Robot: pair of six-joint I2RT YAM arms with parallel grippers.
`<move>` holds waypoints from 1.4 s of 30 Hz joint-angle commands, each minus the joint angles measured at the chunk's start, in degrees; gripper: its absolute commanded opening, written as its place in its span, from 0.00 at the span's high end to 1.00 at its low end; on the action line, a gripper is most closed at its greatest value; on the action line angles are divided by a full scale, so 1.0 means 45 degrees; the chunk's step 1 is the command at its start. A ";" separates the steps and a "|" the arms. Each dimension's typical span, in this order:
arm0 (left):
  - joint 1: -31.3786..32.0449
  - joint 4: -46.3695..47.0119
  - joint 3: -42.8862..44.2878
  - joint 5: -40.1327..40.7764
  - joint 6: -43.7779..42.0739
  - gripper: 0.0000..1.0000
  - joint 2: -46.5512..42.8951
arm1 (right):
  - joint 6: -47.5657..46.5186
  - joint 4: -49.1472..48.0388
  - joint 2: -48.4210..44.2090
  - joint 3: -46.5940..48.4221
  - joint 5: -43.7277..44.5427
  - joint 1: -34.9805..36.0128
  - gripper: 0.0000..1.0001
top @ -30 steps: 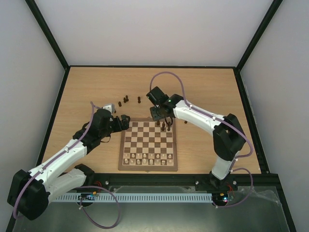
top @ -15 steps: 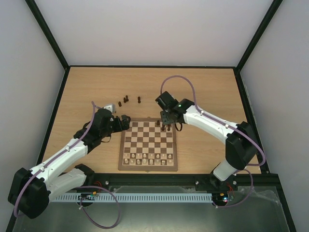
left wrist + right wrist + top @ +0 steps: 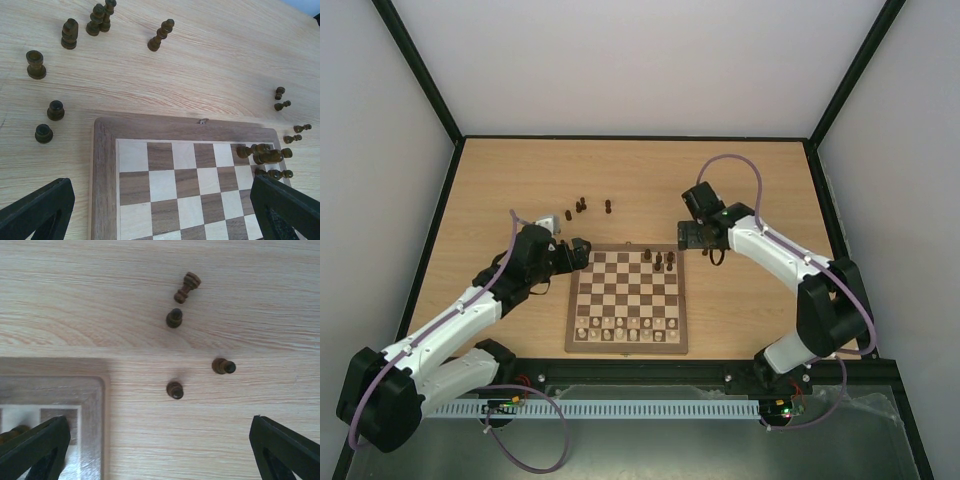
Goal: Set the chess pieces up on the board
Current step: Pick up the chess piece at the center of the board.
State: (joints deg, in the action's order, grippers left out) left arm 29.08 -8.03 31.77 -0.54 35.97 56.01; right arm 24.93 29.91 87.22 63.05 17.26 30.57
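Arms bent inward, left tool (image 3: 580,250) wide at board (image 3: 626,349) corner, right tool (image 3: 692,238) wide.

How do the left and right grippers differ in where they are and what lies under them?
The left gripper hangs over the far-left corner of the board; the right gripper hangs over the table, just past the board's far-right corner. Under the left gripper are bare squares and frame, while under the right gripper are four loose chess pieces. Both are open and hold nothing.
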 commanded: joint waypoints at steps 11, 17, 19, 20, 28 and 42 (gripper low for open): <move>0.0041 0.0237 0.0042 -0.0233 -0.0168 0.00 -0.0139 | 0.0252 -0.1375 0.1828 -0.0968 -0.1294 -0.1456 0.45; 0.0040 0.0281 0.0051 -0.0232 -0.0162 0.00 -0.0052 | 0.0146 -0.1542 0.2386 -0.0840 -0.1515 -0.1631 0.65; 0.0042 0.0274 0.0044 -0.0213 -0.0166 0.00 -0.0061 | 0.0127 -0.1620 0.2522 -0.0828 -0.1604 -0.1651 0.66; 0.0042 0.0273 0.0049 -0.0196 -0.0161 0.01 -0.0046 | 0.0115 -0.1636 0.2589 -0.0817 -0.1622 -0.1655 0.67; 0.0042 0.0224 0.0088 -0.0125 -0.0169 0.01 -0.0025 | 0.0055 -0.1743 0.2863 -0.0716 -0.1707 -0.1733 0.77; 0.0041 0.0179 0.0109 -0.0057 -0.0152 0.00 0.0030 | 0.0076 -0.1688 0.2258 -0.0752 -0.1880 -0.1756 0.92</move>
State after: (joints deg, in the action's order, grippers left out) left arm 29.08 -7.55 31.77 -1.08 35.97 56.01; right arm 25.52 21.02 99.55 59.24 9.45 22.87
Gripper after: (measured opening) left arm 0.995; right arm 0.117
